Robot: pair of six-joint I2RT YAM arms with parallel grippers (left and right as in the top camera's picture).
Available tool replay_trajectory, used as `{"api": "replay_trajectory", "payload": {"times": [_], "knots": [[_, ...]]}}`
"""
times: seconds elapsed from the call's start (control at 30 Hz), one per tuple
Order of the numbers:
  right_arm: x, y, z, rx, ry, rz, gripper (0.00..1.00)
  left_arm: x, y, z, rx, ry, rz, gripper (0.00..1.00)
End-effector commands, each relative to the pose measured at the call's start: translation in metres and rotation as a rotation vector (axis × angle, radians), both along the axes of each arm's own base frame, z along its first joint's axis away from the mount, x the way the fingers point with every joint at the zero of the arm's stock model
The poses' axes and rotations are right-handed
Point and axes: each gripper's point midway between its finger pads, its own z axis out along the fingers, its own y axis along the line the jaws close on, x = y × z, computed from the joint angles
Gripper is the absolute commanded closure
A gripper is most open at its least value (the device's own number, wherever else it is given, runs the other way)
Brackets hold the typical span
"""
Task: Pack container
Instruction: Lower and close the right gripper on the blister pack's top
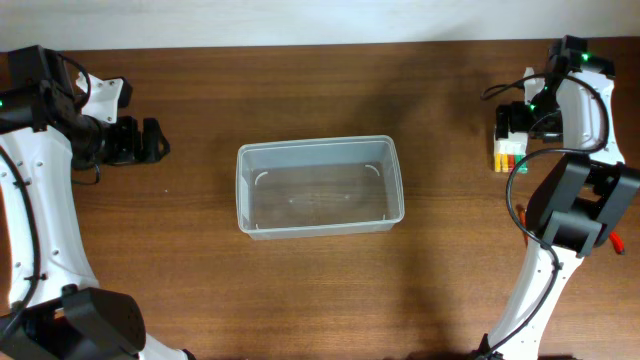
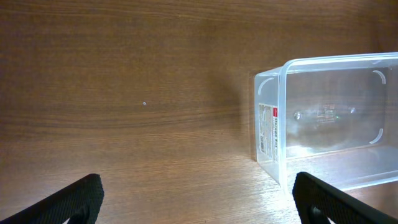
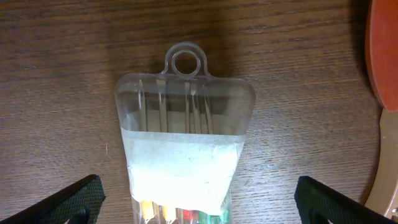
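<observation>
The container [image 1: 320, 187] is a clear plastic tub, standing empty in the middle of the wooden table; the left wrist view has its short end [image 2: 329, 118] at the right. My left gripper [image 1: 152, 140] is open well to the tub's left, over bare wood, its fingertips [image 2: 74, 199] wide apart with nothing between them. My right gripper [image 1: 517, 122] hangs open at the far right above a clear hang-pack of small screwdrivers [image 1: 508, 152]. In the right wrist view this pack [image 3: 183, 149] lies flat between the spread fingertips [image 3: 68, 202], which stand clear of it on both sides.
An orange-red thing [image 3: 385, 56] lies just right of the pack, cut off by the frame edge. A small red piece [image 1: 617, 243] shows by the right arm's base. The table's far edge meets a white wall [image 1: 300, 20].
</observation>
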Motion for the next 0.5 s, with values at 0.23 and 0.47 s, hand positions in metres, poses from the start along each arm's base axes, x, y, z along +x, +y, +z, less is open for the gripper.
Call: {"api": "replay_trajectory", "payload": {"times": [0.23, 0.47], "knots": [[-0.0004, 0.0001, -0.0092, 0.013, 0.014, 0.011, 0.01, 0.0047, -0.0001, 0.0063, -0.014, -0.023, 0.008, 0.01], [-0.0011, 0.0003, -0.0145, 0.017, 0.024, 0.01, 0.01, 0.0046, -0.0001, 0.0062, -0.014, -0.022, 0.008, 0.01]]}}
